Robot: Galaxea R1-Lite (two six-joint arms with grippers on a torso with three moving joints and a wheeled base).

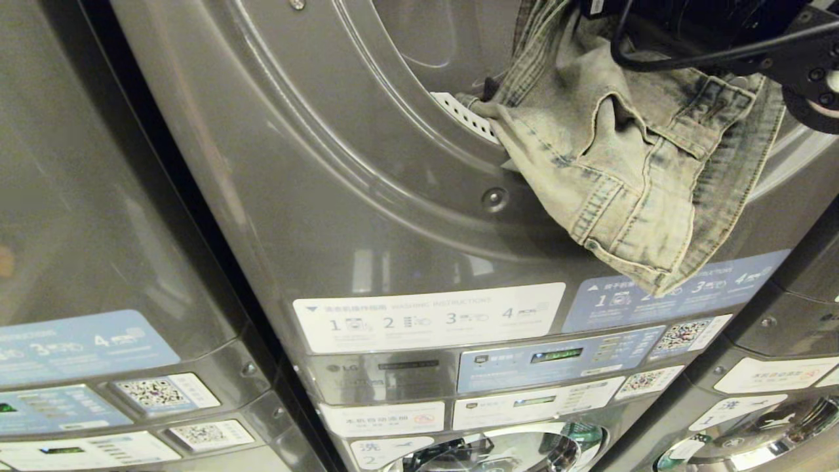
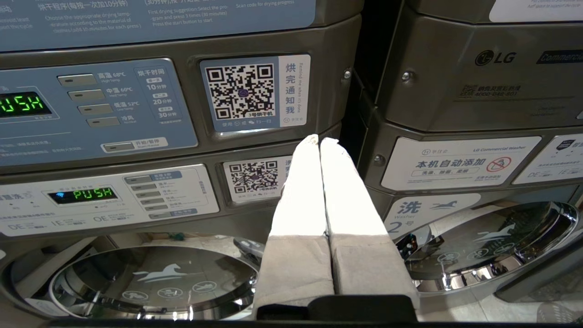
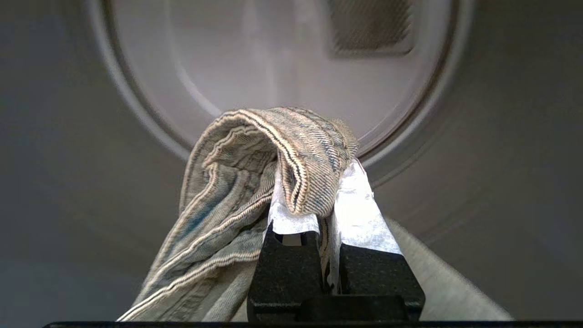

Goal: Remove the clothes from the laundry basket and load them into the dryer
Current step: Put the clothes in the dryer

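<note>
- The clothes [image 1: 629, 170], one faded denim garment, hang half in and half out of the dryer [image 1: 341, 170] mouth, the hem draped over the lower rim.
- Left gripper [image 2: 319, 141]: parked low before the washer panels, jaws pressed together on nothing.
- Right gripper [image 3: 319, 200]: at the drum opening, jaws pinching a denim fold.
- Step in hand, as I judge it: loading. Next calls for reaching deeper, then letting go so the hem follows inside.
</note>
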